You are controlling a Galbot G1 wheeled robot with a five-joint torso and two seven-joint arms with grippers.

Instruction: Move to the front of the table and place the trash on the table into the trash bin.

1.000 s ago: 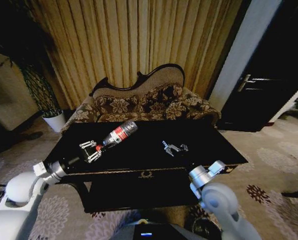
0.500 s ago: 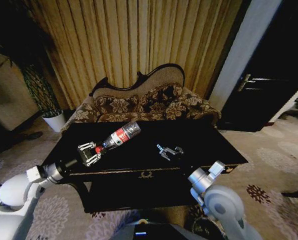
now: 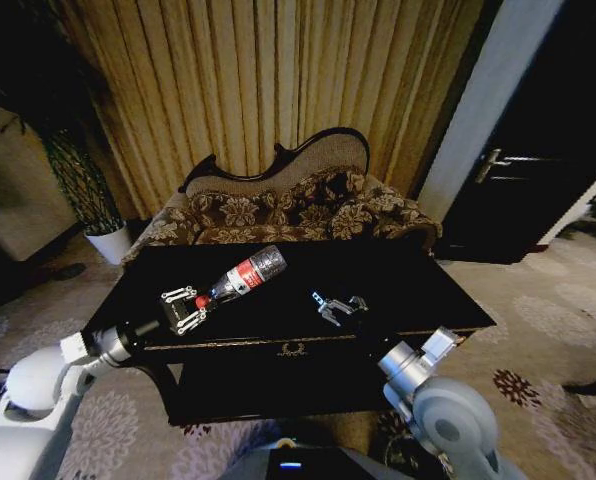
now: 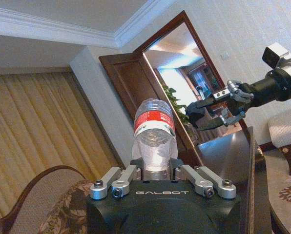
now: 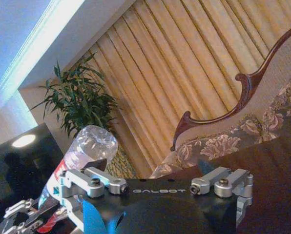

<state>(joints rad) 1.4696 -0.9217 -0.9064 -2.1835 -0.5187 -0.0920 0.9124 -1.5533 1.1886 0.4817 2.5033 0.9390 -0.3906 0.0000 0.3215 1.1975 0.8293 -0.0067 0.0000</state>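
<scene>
Bottle [image 3: 243, 277] neck clamped in left gripper [image 3: 185, 306], above table [image 3: 418, 290]

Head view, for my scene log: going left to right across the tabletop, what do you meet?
Left gripper → bottle it holds → right gripper, all above the table.

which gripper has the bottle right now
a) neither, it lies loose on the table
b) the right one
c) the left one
c) the left gripper has its jaws shut on the cap end of the bottle over the table; the right gripper is apart from it, open.
</scene>
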